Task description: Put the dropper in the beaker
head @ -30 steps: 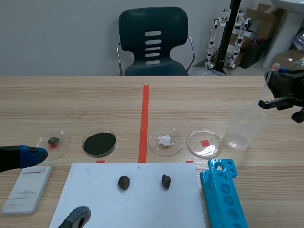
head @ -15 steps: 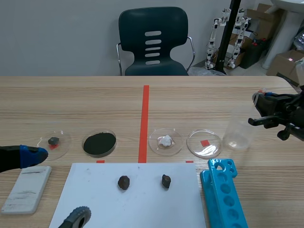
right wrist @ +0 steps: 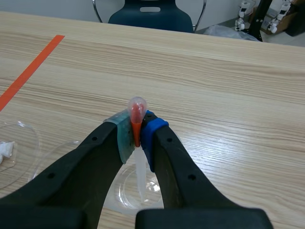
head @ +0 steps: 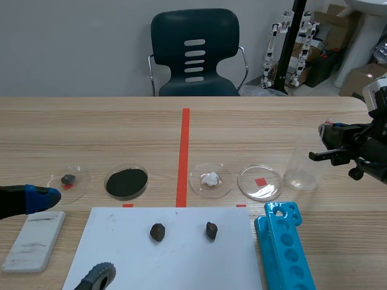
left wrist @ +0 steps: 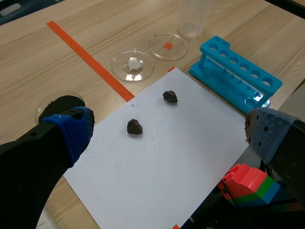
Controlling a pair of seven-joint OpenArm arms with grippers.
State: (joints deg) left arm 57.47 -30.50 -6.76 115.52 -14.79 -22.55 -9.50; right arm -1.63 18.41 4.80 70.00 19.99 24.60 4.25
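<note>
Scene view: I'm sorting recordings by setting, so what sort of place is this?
Probably a robotics lab staging a mock science bench: small humanoid robots stand on the floor behind the table, which carries petri dishes, a blue test-tube rack and a clear beaker.

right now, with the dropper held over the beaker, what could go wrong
1. The jaws pinch the dropper only at its neck below the bulb, so it may swing or slip before release.
2. If its tip catches the rim, the clear beaker could tip toward the blue rack or the dish beside it.
</note>
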